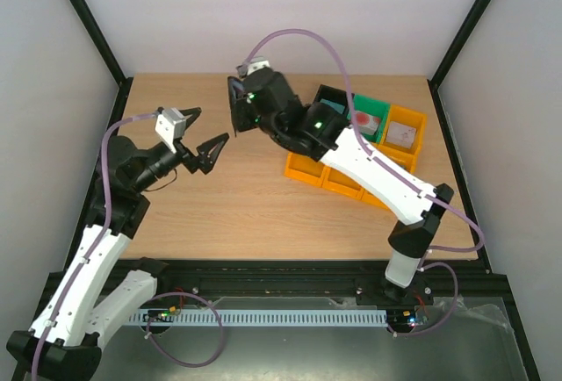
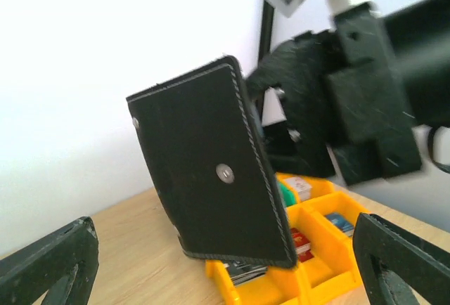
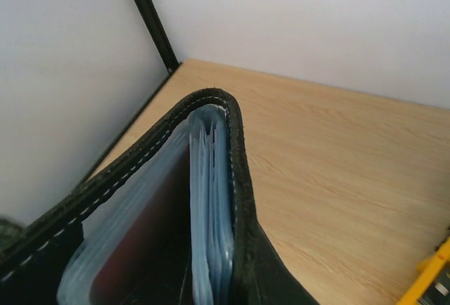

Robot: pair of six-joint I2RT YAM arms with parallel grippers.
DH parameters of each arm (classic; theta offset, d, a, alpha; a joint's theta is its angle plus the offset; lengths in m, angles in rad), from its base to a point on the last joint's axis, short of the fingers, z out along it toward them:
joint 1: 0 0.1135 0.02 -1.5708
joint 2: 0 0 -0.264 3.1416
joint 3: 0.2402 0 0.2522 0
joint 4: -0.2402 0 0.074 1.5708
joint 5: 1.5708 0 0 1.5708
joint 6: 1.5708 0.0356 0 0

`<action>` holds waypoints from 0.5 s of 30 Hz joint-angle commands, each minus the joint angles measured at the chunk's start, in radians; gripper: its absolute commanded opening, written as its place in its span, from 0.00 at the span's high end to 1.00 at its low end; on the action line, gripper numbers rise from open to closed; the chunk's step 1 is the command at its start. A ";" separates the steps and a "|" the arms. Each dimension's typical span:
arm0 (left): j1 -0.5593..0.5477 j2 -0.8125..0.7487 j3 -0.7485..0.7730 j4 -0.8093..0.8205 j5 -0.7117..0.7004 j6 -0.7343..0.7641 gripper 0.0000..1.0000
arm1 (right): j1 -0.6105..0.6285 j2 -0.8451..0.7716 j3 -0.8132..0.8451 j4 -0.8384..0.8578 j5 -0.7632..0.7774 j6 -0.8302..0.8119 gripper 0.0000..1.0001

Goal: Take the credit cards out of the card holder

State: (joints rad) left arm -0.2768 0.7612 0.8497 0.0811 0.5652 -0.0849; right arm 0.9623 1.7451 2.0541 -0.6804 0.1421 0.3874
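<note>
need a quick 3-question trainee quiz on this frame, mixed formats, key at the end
1. True or false: the left tool is open.
2. What grips the card holder? A) left tool B) right tool C) neither
3. Fill in: the yellow bins sit on the robot's ___ side.
Key: 1 true; 2 B; 3 right.

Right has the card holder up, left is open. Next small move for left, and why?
Probably ease the left gripper forward toward the card holder: its jaws stand open, facing it across a gap, the right gripper pinches it aloft, and a reddish card shows sleeved inside.
</note>
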 commanded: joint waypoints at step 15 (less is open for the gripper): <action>-0.019 0.081 0.014 -0.101 -0.213 -0.048 0.39 | 0.062 0.025 0.119 -0.111 -0.196 -0.114 0.98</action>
State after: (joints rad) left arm -0.3244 0.8597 0.8497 -0.0135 0.3935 -0.0959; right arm 1.0283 1.8362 2.1662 -0.7849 0.1406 0.3511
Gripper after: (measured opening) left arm 0.658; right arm 0.085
